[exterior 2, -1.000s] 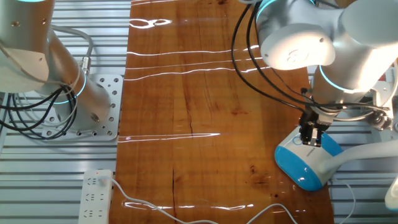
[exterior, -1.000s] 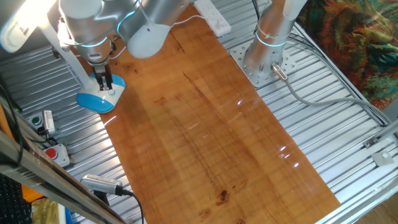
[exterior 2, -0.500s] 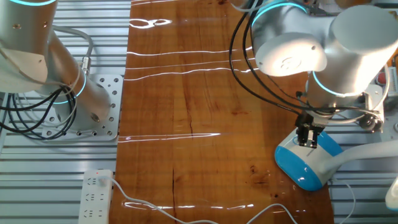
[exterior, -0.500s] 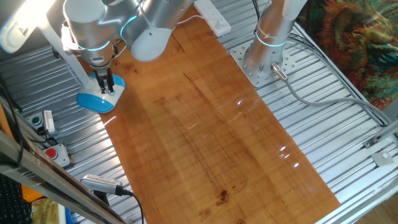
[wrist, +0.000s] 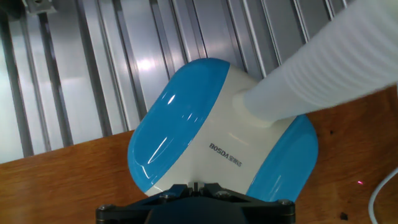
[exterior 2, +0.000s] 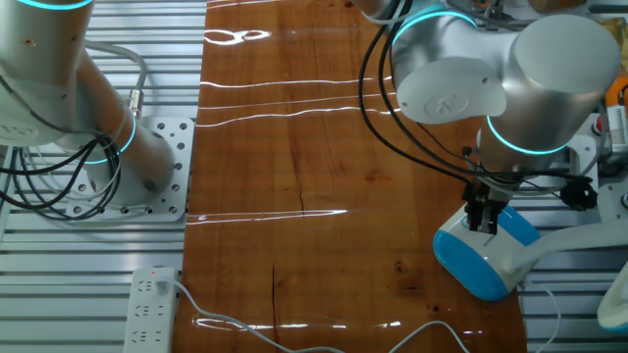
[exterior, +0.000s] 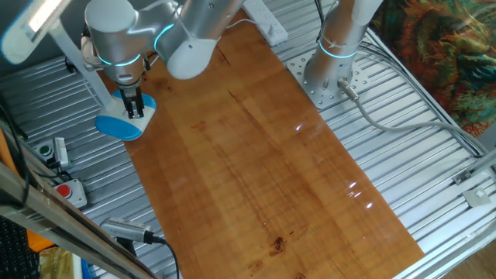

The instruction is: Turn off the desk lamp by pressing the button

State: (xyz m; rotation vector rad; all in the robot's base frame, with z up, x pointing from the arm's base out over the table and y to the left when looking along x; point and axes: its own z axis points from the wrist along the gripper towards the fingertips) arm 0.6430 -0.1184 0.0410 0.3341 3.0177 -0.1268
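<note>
"BOSDA" is printed on the desk lamp (wrist: pixel 224 143) base.
The wooden desk (exterior: pixel 263 155) is flanked by ribbed metal; the tool (exterior 2: pixel 485 226) state cannot be told.

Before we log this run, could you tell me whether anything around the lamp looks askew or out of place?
Nothing looks damaged or spilled. The desk lamp base straddles the wooden tabletop's edge, partly over the metal slats, with the gripper right above it.

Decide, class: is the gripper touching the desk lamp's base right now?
Cannot tell. Both fixed views show the gripper directly over the desk lamp base, but neither shows contact or a gap plainly, and the hand view hides the fingertips.
</note>
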